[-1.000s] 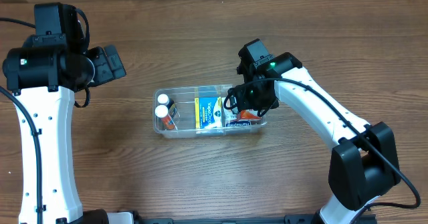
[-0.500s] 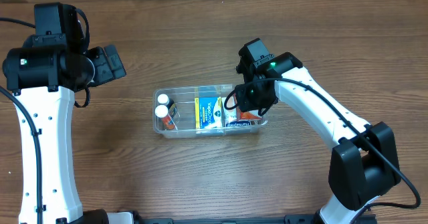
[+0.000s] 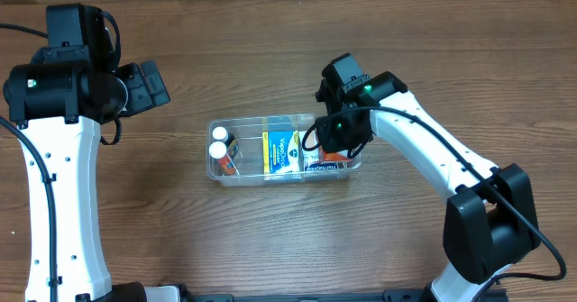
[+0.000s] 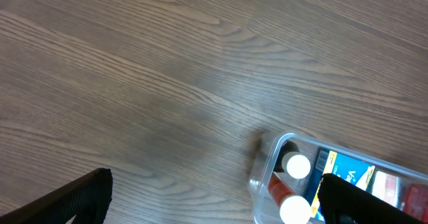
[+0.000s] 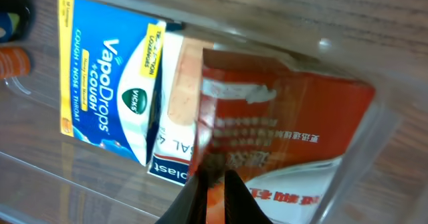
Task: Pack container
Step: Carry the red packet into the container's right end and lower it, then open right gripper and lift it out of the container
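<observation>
Clear see-through plastic container (image 3: 252,126), shallow rectangular tub with rounded corners and a rim, sitting flat near the middle of the tabletop (image 3: 270,239), long side running left-right, partly filled

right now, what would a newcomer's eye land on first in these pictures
The clear plastic rectangular container in the middle of the brown wooden table draws the eye. A bright blue and yellow VapoDrops box sits in its centre, and two white-capped bottles at its left end. The right gripper is down at its right end, close over a red-orange packet with white print.
</observation>
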{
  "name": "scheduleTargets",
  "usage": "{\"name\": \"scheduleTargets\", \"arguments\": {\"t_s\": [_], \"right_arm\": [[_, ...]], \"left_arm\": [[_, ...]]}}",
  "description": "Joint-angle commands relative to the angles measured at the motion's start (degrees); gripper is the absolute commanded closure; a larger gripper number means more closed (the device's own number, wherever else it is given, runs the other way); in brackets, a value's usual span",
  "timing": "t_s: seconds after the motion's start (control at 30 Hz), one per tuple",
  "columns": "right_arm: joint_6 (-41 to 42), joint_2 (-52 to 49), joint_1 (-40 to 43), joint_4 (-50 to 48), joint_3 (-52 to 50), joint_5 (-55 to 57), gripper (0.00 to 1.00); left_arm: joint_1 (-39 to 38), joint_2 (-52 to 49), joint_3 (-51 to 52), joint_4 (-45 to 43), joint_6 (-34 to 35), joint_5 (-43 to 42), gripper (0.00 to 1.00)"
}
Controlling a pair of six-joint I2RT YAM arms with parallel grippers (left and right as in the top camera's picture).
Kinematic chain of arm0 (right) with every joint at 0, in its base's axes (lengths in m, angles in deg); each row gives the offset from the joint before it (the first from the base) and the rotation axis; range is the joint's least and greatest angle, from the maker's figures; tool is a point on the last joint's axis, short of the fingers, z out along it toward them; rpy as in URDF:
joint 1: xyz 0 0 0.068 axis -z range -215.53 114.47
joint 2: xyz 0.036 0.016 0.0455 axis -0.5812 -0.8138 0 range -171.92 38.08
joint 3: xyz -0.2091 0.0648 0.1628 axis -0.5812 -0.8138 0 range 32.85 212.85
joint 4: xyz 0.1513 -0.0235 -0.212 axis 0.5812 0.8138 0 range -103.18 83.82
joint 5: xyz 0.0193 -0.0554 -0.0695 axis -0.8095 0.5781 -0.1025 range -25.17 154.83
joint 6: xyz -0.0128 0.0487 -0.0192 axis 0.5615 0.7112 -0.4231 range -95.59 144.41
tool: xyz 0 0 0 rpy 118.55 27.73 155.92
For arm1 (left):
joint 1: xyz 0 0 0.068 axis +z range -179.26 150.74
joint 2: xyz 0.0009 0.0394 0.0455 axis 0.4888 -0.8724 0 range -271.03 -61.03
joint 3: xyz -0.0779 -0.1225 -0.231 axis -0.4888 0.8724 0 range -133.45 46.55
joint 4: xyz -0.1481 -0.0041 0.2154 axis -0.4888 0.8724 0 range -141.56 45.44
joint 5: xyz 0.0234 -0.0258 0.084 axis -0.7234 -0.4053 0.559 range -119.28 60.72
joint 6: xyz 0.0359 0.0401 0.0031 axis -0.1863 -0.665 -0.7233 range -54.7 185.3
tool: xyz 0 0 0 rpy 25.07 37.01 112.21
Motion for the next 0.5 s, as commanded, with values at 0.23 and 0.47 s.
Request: {"name": "scheduleTargets", "arguments": {"t_s": [0.23,0.47], "right_arm": [[-0.63,-1.05,-0.48,-5.29,-9.33,-1.40,0.89],[-0.63,-1.05,-0.48,-5.92,-9.11,-1.36,0.88]], "left_arm": [[0.24,-0.28,-1.07,-0.07,-1.09,-0.28,0.00],[0.24,-0.28,-1.07,-0.04,-1.09,-0.28,0.00]]}}
